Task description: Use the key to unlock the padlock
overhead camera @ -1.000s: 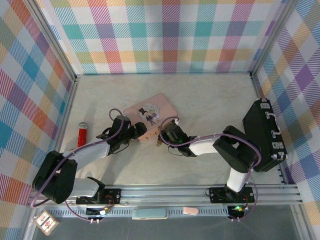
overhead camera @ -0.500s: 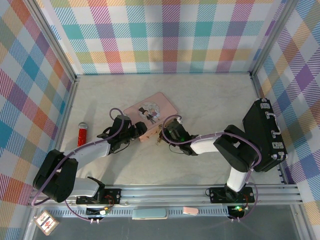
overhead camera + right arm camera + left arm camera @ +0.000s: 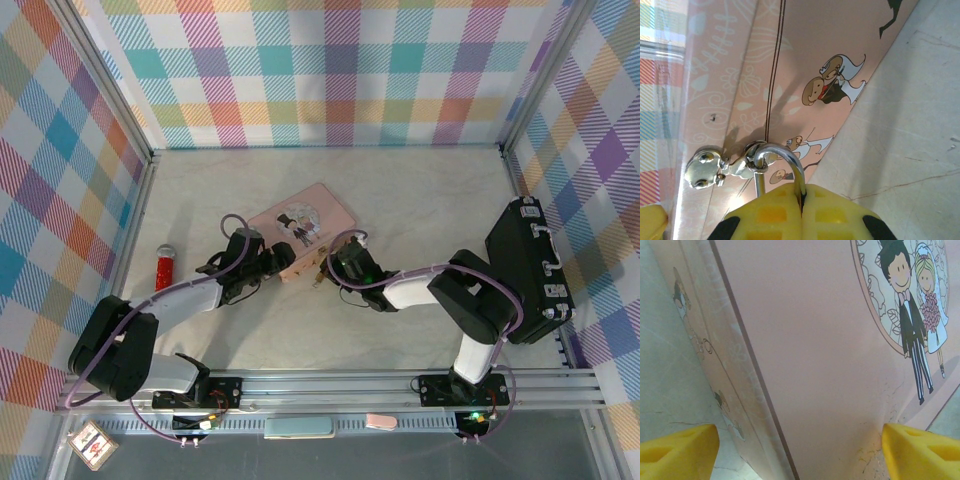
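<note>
The pink illustrated tin lies mid-table. From its silver hasp hangs the padlock, its thin silver shackle hooked through the hasp ring. My right gripper is shut on the padlock, so the yellow pads hide the body and only the shackle sticks out. Seen from above, this gripper is at the tin's near edge with a speck of brass beside it. My left gripper stands open, its yellow fingertips straddling the near left corner of the tin. The key is hidden.
A red-and-silver toy microphone lies by the left wall. A black case rests against the right wall. Checked walls close the table on three sides, and bare tabletop lies behind the tin.
My right gripper has crept slightly to the right, carrying the padlock with it. The left arm and the tin have barely moved.
</note>
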